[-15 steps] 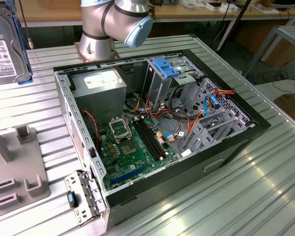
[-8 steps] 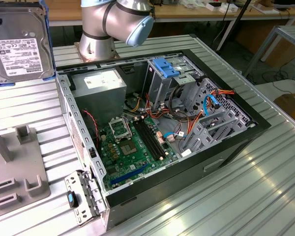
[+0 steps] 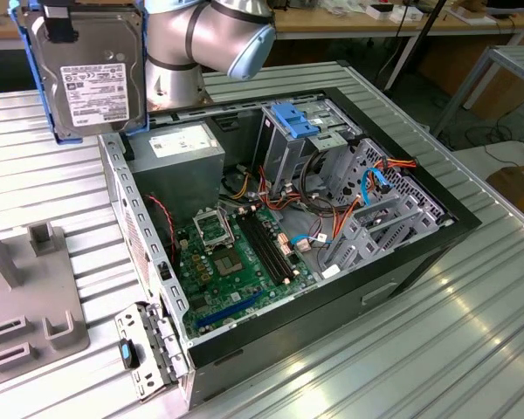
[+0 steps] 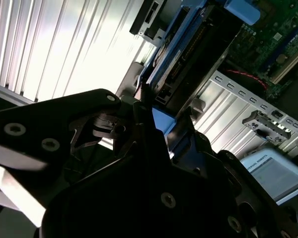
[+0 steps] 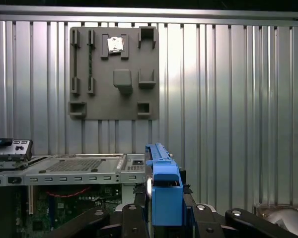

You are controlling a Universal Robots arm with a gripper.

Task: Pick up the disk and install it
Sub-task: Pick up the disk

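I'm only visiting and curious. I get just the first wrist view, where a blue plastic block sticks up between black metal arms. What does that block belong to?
Observer: It's the blue rail frame round a flat grey metal hard drive. The exterior view shows its white label face-on.
Operator: Is it resting on anything?
Observer: No. In the exterior view it's held clear of the ribbed metal table, by a corner of the open black computer case. Those arms are the black tool gripping it.
Operator: What's in the case?
Observer: Among other parts, a metal cage topped by a blue plastic latch.
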